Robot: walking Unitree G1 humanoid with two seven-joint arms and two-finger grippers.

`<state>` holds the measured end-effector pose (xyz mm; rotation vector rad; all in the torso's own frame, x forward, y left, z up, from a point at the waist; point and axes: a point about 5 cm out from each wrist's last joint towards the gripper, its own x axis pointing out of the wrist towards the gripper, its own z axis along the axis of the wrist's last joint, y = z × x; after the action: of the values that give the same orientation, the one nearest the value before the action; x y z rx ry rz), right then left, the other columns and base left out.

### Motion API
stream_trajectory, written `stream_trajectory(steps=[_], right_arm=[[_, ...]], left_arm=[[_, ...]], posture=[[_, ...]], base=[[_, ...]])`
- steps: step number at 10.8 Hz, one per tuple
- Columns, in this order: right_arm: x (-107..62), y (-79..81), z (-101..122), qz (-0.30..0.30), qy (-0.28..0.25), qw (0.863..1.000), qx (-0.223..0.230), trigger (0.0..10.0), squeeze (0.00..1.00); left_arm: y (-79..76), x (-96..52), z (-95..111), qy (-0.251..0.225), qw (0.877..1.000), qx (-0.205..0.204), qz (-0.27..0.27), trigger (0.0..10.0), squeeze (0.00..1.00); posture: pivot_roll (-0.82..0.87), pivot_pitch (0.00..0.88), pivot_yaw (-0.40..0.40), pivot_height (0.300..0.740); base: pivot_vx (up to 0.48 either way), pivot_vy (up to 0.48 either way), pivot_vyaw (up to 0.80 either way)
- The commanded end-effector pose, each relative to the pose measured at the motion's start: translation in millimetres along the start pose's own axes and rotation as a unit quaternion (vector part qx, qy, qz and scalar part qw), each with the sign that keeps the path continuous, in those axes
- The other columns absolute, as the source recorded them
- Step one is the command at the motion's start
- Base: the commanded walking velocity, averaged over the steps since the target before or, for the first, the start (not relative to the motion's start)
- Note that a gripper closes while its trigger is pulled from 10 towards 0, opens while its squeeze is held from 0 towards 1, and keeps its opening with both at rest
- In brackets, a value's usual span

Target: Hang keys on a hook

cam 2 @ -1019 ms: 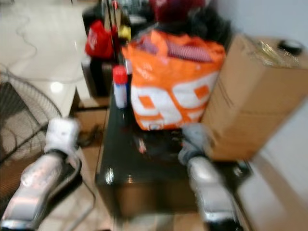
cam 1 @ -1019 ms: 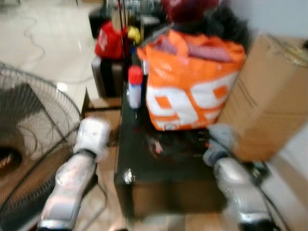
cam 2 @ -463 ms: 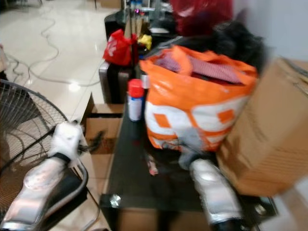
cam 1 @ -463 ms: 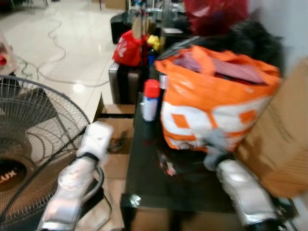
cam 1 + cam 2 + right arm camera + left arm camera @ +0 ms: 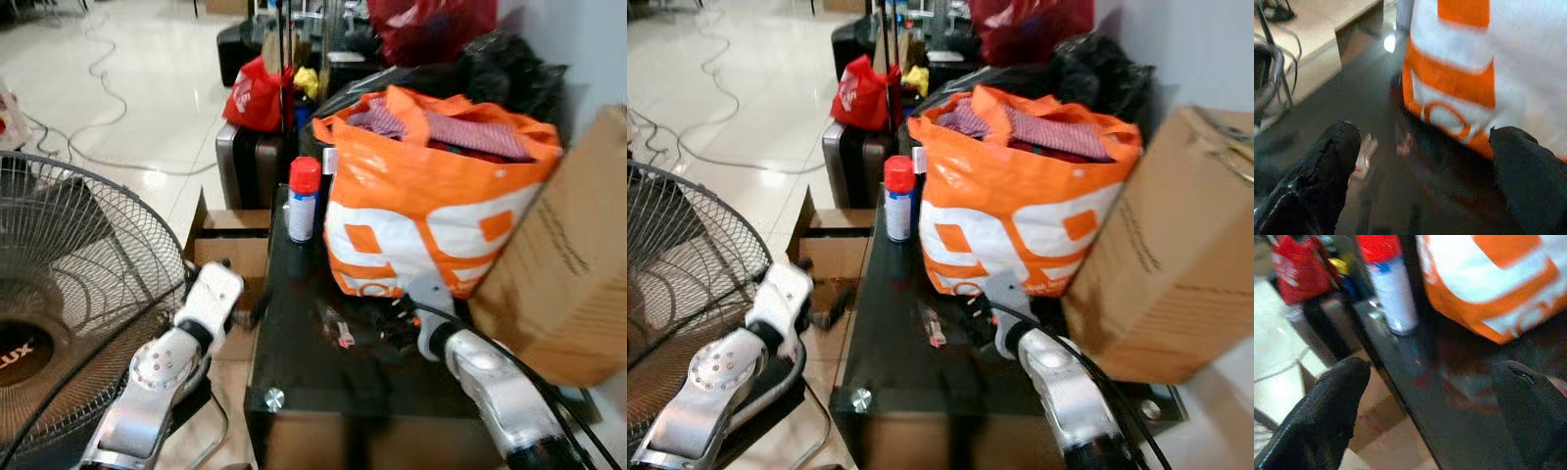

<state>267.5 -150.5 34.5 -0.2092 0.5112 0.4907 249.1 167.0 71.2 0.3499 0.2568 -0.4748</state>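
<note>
Both grippers empty, fingers spread wide: right gripper (image 5: 1418,161) beside keys (image 5: 935,331) on black table (image 5: 892,362); lower squarely, pinch ring.

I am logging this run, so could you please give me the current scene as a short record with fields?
surface: black table
keys: small reddish bunch lying on the table, ungripped
bag: orange and white bag of cloth, behind the keys
can: red-capped spray can, upright at the table's left edge
box: cardboard box right of the bag
fan: floor fan on the left
right gripper: open, over the table, aimed at the keys and the bag's base
left gripper: open, at the table's left edge
hook: cannot tell where
</note>
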Motion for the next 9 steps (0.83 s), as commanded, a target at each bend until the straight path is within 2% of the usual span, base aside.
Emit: stream_trajectory(steps=[1,2,3,6,8,9], right_arm=[[4.4,4.3,-7.7,0.016,0.022,1.000,0.003,10.0,1.00],[8.5,9.5,-13.2,0.029,0.034,0.999,0.008,10.0,1.00],[13.5,15.3,-16.5,0.037,0.044,0.998,0.006,10.0,1.00],[28.3,32.3,-18.4,0.044,0.048,0.998,0.025,10.0,1.00],[32.0,43.6,-22.3,0.059,0.053,0.996,0.031,10.0,1.00],[33.8,49.5,-21.8,0.073,0.050,0.995,0.034,10.0,1.00]], left_arm=[[-5.0,1.8,-2.9,0.011,0.999,0.010,-0.035,10.0,0.00],[-8.5,-1.0,-10.5,0.030,0.997,0.024,-0.061,10.0,0.00],[-9.2,-4.2,-14.4,0.040,0.997,0.033,-0.065,10.0,0.00],[-10.8,-16.2,-12.0,0.037,0.996,0.032,-0.073,10.0,0.00],[-17.9,-28.5,-9.9,0.040,0.994,0.031,-0.092,10.0,0.00],[-22.5,-40.0,-14.2,0.053,0.993,0.030,-0.105,10.0,0.00]], posture=[[0.01,0.000,-0.043,0.740],[0.01,0.000,-0.049,0.740],[0.01,0.000,-0.054,0.740],[0.02,0.000,-0.048,0.740],[0.03,0.062,-0.056,0.740],[0.04,0.085,-0.060,0.740]], base=[[0.000,0.000,0.00],[0.000,0.000,0.00],[0.000,0.000,0.00],[0.000,0.000,0.00],[0.000,0.000,0.00],[0.000,0.000,0.00]])
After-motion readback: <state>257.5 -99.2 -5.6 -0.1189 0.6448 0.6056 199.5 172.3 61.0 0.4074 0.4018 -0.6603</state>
